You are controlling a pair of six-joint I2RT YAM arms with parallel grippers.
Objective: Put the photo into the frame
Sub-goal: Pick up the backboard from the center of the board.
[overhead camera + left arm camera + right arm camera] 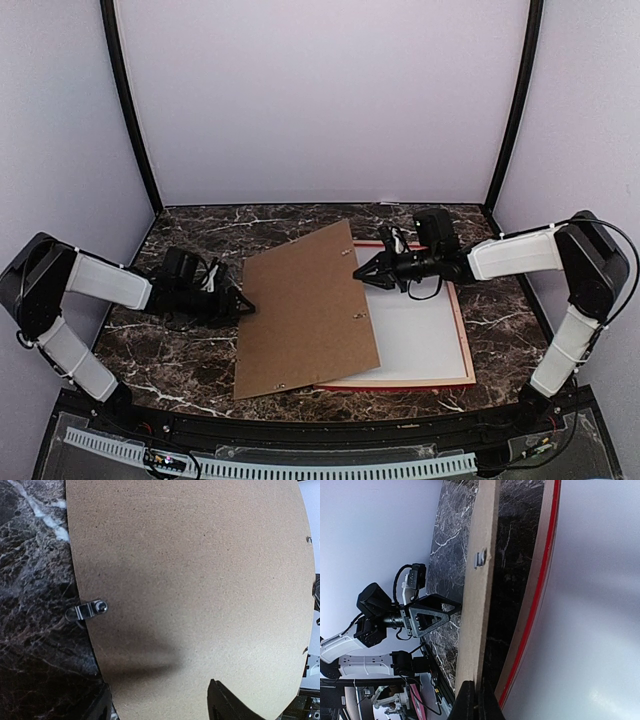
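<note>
The red frame (pixel 464 335) lies flat at centre right, and a white sheet (pixel 420 330) fills its opening. The photo is hidden or out of view. A plain brown backing board (pixel 300 310) slants across the frame's left side. My right gripper (pixel 358 272) is shut on the board's far right edge and holds that edge raised. In the right wrist view its fingers (pixel 479 686) pinch the board (pixel 477 605) above the frame's red rail (pixel 535 605). My left gripper (pixel 245 303) stands open at the board's left edge. The board (pixel 190 580) fills the left wrist view, with that gripper (pixel 160 695) wide apart over it.
A metal turn clip (pixel 87 611) sticks out from the board's left edge. The dark marble table (pixel 180 360) is bare to the left of the board and along the back. Black corner posts (pixel 130 110) and pale walls close in the back and sides.
</note>
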